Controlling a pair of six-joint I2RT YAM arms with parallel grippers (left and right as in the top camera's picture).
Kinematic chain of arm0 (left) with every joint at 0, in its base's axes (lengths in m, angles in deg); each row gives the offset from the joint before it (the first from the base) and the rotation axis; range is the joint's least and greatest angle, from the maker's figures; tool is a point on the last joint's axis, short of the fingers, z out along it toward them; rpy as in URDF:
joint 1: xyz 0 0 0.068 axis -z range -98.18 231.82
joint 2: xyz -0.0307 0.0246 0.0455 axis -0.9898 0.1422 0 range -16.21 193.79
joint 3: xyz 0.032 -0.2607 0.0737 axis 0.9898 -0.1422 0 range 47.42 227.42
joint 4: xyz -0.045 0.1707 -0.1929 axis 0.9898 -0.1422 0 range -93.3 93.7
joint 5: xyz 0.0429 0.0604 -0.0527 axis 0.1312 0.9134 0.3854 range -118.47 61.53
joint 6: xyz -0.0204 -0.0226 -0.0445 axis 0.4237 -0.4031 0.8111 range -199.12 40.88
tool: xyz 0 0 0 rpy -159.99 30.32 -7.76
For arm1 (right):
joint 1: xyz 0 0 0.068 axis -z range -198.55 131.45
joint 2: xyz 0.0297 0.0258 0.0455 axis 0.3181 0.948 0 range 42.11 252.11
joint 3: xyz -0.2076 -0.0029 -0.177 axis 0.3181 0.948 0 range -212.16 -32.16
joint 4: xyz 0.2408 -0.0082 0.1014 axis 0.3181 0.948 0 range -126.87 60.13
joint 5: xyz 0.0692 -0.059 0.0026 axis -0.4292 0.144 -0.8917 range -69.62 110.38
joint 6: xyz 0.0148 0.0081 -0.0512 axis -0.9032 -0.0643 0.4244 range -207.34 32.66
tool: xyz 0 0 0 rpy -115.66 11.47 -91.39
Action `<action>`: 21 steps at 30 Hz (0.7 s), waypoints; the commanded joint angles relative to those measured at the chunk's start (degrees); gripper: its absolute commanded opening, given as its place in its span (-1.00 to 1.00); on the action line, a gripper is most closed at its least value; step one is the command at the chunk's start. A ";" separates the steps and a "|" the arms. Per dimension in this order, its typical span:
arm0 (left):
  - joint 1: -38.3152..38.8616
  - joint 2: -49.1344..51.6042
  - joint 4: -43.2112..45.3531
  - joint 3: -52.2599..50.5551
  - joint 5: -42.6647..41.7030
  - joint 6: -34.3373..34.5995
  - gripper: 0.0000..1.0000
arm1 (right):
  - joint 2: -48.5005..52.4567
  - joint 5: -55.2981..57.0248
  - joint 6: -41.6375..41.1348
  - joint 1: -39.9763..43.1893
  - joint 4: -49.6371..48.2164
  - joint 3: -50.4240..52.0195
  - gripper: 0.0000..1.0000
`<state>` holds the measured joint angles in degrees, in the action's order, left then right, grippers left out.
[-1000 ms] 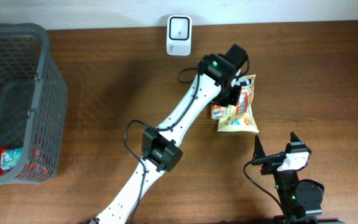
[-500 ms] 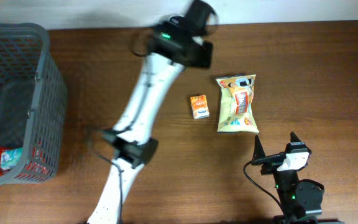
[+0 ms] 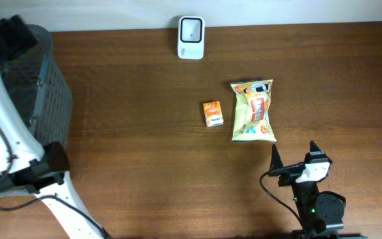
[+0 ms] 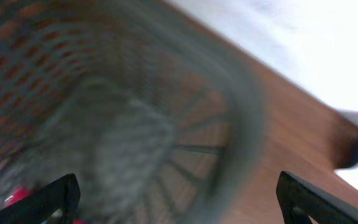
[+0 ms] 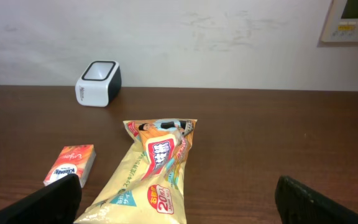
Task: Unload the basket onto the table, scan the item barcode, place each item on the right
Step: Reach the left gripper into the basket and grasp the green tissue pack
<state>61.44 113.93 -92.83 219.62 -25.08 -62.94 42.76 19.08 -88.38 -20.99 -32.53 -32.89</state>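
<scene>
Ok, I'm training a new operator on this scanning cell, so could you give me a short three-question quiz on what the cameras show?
1. Fill in: beside the yellow foil snack bag lies a small ___ cardboard box.
2. True or false: the right gripper is shut on that bag.
3. The open left gripper hangs over: A) the bag; B) the dark grey plastic mesh basket; C) the box.
Key: 1 orange; 2 false, it is open and empty; 3 B.
</scene>
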 commanded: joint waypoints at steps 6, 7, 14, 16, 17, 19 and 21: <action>-13.60 -1.27 6.78 -41.35 14.82 16.63 0.98 | -0.33 0.31 -0.07 0.26 0.22 0.42 0.97; -13.62 -1.27 8.81 -45.22 14.84 17.33 0.98 | -0.35 0.31 -0.07 0.26 0.22 0.42 0.97; -13.62 -1.27 18.18 -64.04 14.82 26.08 0.99 | -0.35 0.31 -0.07 0.26 0.22 0.42 0.97; -13.62 -1.27 18.64 -66.01 14.86 26.82 0.98 | -0.35 0.31 -0.07 0.26 0.22 0.42 0.97; -13.62 -1.27 19.41 -67.28 14.86 27.12 0.98 | -0.33 0.31 -0.07 0.26 0.22 0.42 0.97; -13.62 -1.27 21.68 -70.18 14.40 27.08 0.99 | -0.35 0.31 -0.07 0.26 0.22 0.42 0.97; -13.62 -1.27 21.77 -70.75 14.60 25.22 -0.47 | -0.35 0.31 -0.07 0.26 0.22 0.42 0.97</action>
<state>48.00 111.79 -71.20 151.50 -9.51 -36.86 42.76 19.08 -88.38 -20.99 -32.53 -32.89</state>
